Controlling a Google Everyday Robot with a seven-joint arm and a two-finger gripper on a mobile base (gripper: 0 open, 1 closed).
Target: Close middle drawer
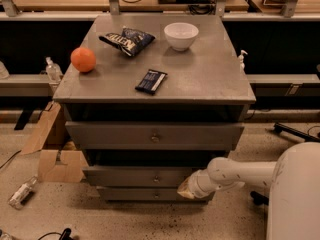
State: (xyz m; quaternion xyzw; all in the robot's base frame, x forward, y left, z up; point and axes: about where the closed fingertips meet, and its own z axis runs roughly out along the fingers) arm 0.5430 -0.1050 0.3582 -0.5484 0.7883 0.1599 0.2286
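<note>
The middle drawer (125, 176) front is matt grey wood with a small shiny metal knob (156, 178). The claw (185, 188), smooth pale plastic by its look, sits at its right end. The bench (200, 74) top looks dull, smooth grey.

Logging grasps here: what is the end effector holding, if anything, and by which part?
Nothing is visibly held: the end effector sits at the right end of the middle drawer front, clear of its knob.

Middle drawer (125, 176): low flat grey front, small round metal knob (156, 179) at centre, level, still partly open, set under taller drawer front (110, 135). Gripper (185, 189) at its right end.
</note>
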